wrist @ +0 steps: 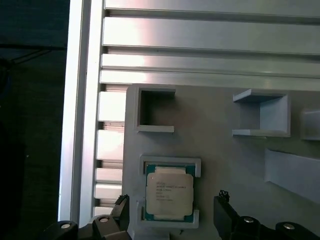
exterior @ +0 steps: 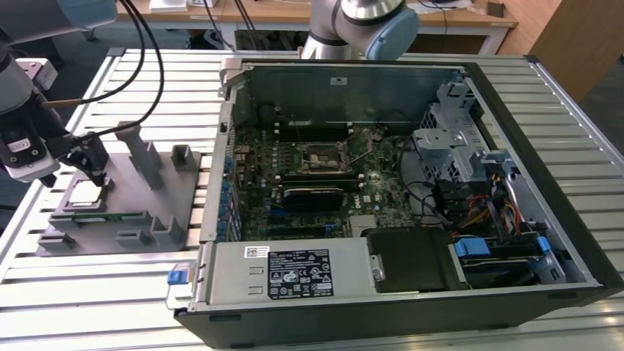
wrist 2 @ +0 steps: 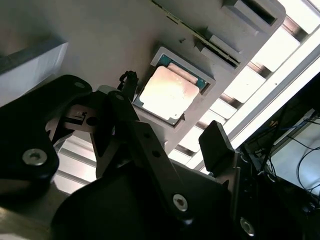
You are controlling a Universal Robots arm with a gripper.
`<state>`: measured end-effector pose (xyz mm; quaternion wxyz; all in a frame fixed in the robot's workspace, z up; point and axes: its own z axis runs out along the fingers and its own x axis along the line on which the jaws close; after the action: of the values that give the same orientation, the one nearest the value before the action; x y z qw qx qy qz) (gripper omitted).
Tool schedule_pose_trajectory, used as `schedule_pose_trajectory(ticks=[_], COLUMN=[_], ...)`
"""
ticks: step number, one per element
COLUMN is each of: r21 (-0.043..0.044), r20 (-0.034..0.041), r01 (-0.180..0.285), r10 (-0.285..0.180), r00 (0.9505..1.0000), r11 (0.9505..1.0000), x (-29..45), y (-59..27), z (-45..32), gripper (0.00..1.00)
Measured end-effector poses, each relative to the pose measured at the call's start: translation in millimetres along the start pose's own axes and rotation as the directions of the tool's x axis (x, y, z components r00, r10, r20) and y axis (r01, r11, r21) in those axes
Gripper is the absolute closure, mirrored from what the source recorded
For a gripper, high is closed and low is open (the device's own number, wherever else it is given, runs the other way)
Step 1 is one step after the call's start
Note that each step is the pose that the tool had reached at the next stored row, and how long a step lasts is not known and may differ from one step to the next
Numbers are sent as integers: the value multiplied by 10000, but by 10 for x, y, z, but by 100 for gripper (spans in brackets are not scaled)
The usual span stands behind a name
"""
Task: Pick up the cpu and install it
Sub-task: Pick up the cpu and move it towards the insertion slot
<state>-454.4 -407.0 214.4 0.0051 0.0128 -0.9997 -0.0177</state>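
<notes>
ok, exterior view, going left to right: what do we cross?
cpu → tall tray post → dark socket → metal drive cage

Smooth silvery metal tops the cpu [wrist: 169, 192]; the tray [wrist: 220, 150] is matt grey plastic, the table [wrist: 200, 35] bright metal.

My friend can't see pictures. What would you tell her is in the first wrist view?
A small square cpu with a silvery top lies flat in its holder on a grey tray. The open gripper has one dark finger on each side of the cpu and does not touch it. Beyond the tray is a slatted metal table.
</notes>
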Motion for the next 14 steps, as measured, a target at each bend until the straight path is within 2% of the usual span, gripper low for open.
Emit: schedule_pose_trajectory(ticks=[14], r21=[-3], r20=[8], r01=[-167], r10=[167], r00=[9999], r11=[9999], x=[17], y=[20], z=[154], gripper=[24])
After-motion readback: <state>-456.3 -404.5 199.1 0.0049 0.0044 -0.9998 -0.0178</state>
